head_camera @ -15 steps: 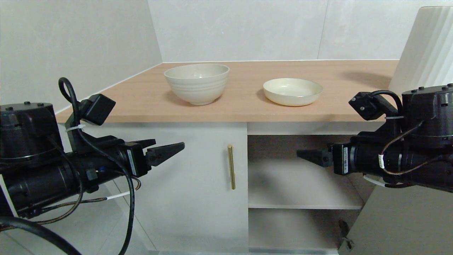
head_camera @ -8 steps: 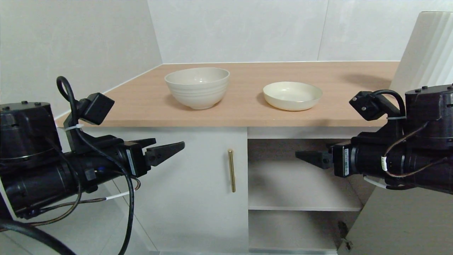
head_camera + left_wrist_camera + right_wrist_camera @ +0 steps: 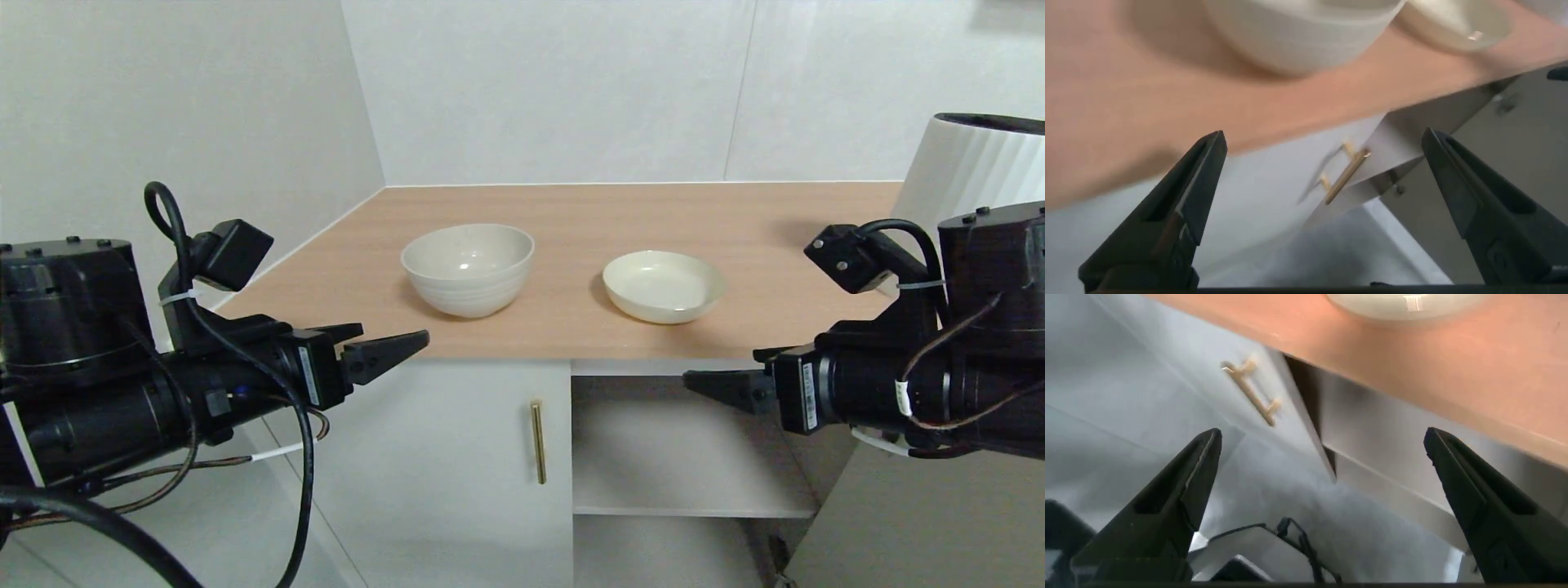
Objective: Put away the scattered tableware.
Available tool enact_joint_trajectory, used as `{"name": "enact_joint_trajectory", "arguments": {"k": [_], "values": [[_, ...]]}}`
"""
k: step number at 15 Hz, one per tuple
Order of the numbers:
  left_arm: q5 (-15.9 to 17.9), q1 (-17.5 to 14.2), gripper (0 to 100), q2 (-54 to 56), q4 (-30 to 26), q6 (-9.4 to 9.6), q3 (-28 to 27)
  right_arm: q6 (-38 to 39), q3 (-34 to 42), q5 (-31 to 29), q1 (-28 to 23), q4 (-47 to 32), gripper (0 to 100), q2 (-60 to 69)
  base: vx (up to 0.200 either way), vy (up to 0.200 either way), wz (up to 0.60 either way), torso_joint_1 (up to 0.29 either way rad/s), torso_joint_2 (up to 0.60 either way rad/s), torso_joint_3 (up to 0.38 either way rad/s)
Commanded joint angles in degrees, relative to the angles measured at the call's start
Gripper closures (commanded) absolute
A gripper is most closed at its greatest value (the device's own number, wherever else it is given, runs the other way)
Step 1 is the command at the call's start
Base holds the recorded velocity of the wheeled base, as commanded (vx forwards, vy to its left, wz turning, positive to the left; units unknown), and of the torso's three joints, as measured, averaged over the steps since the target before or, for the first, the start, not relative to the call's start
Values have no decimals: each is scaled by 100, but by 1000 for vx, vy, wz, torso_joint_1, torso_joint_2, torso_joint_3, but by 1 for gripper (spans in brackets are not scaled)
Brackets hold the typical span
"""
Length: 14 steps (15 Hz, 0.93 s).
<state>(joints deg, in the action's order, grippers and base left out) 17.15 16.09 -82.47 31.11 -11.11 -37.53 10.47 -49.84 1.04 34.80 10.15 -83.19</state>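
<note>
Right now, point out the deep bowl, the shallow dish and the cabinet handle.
deep bowl (image 3: 467,290), head view, on its outer front wall.
shallow dish (image 3: 663,286), head view, on its inner floor.
cabinet handle (image 3: 537,441), head view, halfway down the brass bar on the closed door.

We look on a wooden worktop (image 3: 571,212) set into a corner of pale grey walls (image 3: 531,82). Below it is a white cabinet door (image 3: 457,474), shut, its brass handle (image 3: 538,441) upright, beside an open compartment with a shelf (image 3: 686,482).
</note>
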Motion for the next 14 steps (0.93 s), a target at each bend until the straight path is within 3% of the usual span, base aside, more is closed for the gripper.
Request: {"name": "enact_joint_trajectory", "arguments": {"k": [1,14], "values": [[-1,-1,0,-32,0,-6,1,51,-105,2,70,-84,0,215,0,0,0,139,-461,-320],[-19,-18,0,-173,-17,-6,-210,60,-413,2,26,-57,0,-171,0,0,0,179,-477,-302]]}}
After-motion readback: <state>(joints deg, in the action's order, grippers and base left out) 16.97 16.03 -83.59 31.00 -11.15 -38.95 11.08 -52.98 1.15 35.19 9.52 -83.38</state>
